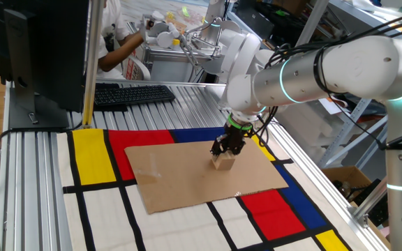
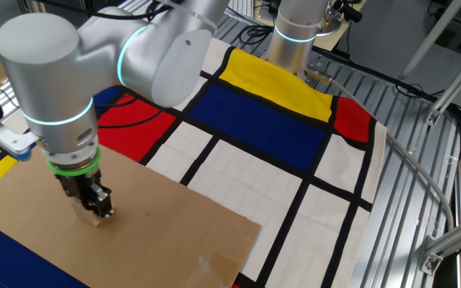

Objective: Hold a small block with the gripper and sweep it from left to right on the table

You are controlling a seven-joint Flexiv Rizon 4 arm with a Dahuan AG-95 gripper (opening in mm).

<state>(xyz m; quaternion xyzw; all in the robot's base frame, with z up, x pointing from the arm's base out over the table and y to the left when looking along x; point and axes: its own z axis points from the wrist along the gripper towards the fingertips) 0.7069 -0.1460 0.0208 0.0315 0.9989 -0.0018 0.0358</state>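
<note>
The small tan wooden block (image 1: 222,162) rests on the brown cardboard sheet (image 1: 180,178), toward its right side in one fixed view. My black gripper (image 1: 226,149) with the green ring reaches straight down and is shut on the block's top. In the other fixed view the gripper (image 2: 94,206) stands at the sheet's (image 2: 134,232) left part, and only a sliver of the block (image 2: 96,218) shows under the fingers. The coloured mat (image 1: 103,202) lies under the cardboard on the slatted table (image 1: 33,174).
A black keyboard (image 1: 131,94) and a dark monitor (image 1: 44,49) stand at the table's back left. A person (image 1: 117,42) sits behind them. A second arm base (image 2: 294,36) stands at the mat's far edge. The table's right rail (image 1: 319,188) runs close to the mat.
</note>
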